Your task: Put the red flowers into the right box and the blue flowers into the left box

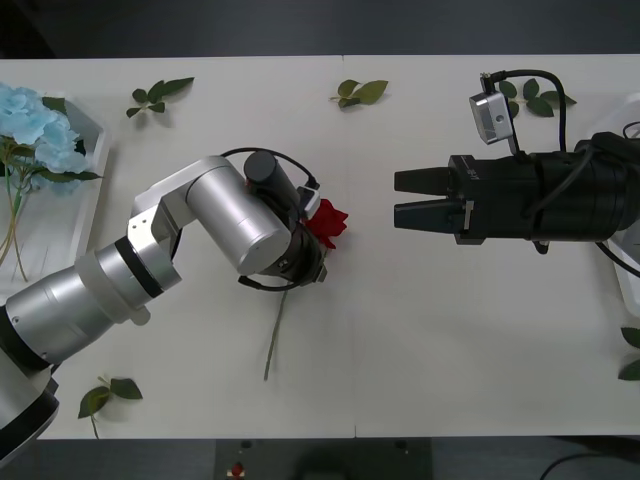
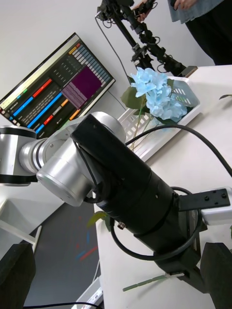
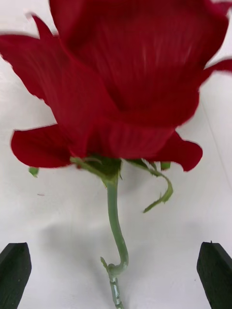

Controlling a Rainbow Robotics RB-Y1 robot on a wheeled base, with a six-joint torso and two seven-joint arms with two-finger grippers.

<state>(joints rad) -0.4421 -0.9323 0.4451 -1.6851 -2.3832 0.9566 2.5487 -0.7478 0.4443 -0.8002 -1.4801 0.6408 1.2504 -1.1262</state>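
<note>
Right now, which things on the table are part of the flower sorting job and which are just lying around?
Part of the job:
red rose, under the left gripper
blue flowers in the left box
right box
right gripper, hovering

Lying about:
leaf sprigs

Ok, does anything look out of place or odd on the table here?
Only loose green leaf sprigs scattered over the white table. One deep red artificial rose lies mid-table, outside any box, with the left gripper open around its thin green stem.
</note>
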